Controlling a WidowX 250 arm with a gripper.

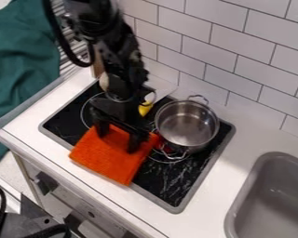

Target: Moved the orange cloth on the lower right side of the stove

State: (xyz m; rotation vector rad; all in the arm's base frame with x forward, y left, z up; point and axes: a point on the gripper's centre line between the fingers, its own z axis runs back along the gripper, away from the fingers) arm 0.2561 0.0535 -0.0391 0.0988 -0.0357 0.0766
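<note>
Grasping seems in hand: the wide-set black gripper [118,142] should pinch the square orange cloth [106,156], then shift it near-right on the black stove [169,180].

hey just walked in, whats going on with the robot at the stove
The black robot gripper is down at an orange cloth, its two fingers apart over it. The cloth lies partly on the black stove and partly over its front rim onto the white counter. A metal pot stands on the stove beside the cloth, and something yellow is behind the gripper.
</note>
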